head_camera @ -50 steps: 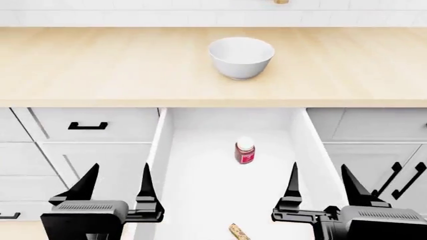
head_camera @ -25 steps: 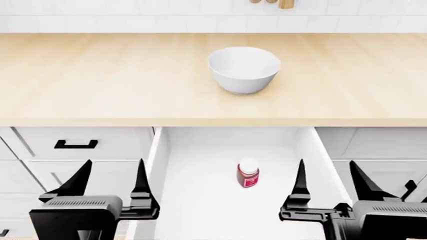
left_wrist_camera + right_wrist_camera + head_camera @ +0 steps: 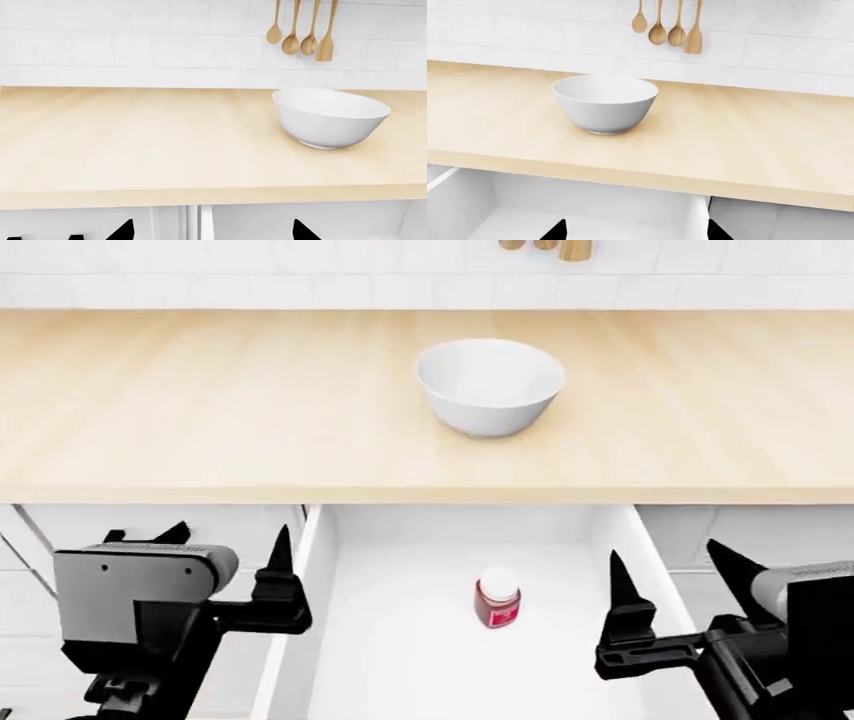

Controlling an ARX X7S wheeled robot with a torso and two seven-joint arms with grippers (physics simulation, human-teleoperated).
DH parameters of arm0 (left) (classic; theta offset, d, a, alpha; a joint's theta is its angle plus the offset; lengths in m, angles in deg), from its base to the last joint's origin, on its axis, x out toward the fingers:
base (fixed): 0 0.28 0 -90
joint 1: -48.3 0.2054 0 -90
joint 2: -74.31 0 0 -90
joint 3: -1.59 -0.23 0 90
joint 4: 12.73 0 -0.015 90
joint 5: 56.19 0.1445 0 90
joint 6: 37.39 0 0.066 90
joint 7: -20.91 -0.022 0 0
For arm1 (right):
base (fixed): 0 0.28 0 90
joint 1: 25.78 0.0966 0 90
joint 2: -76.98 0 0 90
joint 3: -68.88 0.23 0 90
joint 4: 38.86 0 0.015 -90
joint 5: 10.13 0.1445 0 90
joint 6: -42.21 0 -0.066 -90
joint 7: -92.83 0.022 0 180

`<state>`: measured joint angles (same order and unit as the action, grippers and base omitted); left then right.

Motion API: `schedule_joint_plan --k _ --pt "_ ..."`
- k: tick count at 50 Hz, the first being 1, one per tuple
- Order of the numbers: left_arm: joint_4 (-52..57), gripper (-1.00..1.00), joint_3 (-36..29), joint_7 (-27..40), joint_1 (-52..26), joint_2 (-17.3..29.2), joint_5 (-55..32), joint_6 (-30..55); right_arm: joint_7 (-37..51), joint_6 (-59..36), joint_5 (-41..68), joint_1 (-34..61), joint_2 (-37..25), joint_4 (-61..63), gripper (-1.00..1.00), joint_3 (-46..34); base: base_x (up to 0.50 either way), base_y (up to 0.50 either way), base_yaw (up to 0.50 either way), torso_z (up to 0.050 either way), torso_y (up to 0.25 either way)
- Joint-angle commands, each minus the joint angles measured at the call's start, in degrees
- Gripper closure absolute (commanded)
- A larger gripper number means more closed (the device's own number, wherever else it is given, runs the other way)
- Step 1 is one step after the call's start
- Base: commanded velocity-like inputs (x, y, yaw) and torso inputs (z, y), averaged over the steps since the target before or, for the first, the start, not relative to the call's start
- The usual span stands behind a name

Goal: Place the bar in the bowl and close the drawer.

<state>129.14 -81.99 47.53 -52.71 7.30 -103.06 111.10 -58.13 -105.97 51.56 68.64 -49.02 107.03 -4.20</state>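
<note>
The white bowl [image 3: 489,385] stands upright on the wooden counter; it also shows in the left wrist view [image 3: 330,117] and the right wrist view [image 3: 605,102]. Below the counter edge the wide white drawer [image 3: 400,650] is pulled open. The bar is out of view. My left gripper [image 3: 227,537] is open and empty over the drawer's left wall; its tips show in the left wrist view [image 3: 212,230]. My right gripper [image 3: 667,558] is open and empty over the drawer's right wall; its tips show in the right wrist view [image 3: 637,230].
A red jar with a white lid [image 3: 495,602] stands in the middle of the drawer. Wooden spoons [image 3: 667,27] hang on the white tiled wall behind the counter [image 3: 200,410]. White cabinet fronts flank the drawer on both sides.
The head view has risen, so the counter and bowl sit lower in frame and the bar has dropped below the bottom edge. Both grippers have risen toward the counter edge, still open.
</note>
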Motion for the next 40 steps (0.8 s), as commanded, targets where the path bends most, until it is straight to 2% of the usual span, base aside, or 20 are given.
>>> schedule_joint_plan --k 1,8,15,20,26,40 --pt "-1.64 -1.00 5.22 6.24 -10.72 1.55 -15.74 16.38 9.82 -8.96 24.29 9.45 -9.65 -0.82 -1.00 3.06 0.00 0.00 0.00 0.000 0.000" --pt "-2.77 -1.00 6.72 7.36 -11.59 2.45 -18.05 17.52 15.23 -10.60 39.99 20.01 -16.89 -8.87 -1.00 -7.53 0.00 0.00 0.00 0.000 0.000" --pt "-4.73 -1.00 6.58 8.39 -13.18 2.85 -21.20 19.74 18.99 -13.06 52.59 35.84 -20.38 -17.24 -1.00 -21.83 0.00 0.00 0.00 0.000 0.000" --pt "-9.24 -1.00 6.54 10.66 -16.88 2.50 -27.00 23.51 21.38 -16.43 57.58 45.93 -18.38 -23.77 -1.00 -32.50 0.00 0.00 0.00 0.000 0.000" --pt "-11.48 -1.00 5.64 12.04 -18.23 2.65 -29.63 24.99 22.01 -20.67 62.43 54.17 -14.47 -31.97 -1.00 -43.34 0.00 0.00 0.00 0.000 0.000" --pt "-13.79 -1.00 3.60 15.66 -19.95 3.21 -35.47 26.60 20.99 -22.89 62.42 55.35 -8.26 -37.96 -1.00 -51.93 0.00 0.00 0.00 0.000 0.000"
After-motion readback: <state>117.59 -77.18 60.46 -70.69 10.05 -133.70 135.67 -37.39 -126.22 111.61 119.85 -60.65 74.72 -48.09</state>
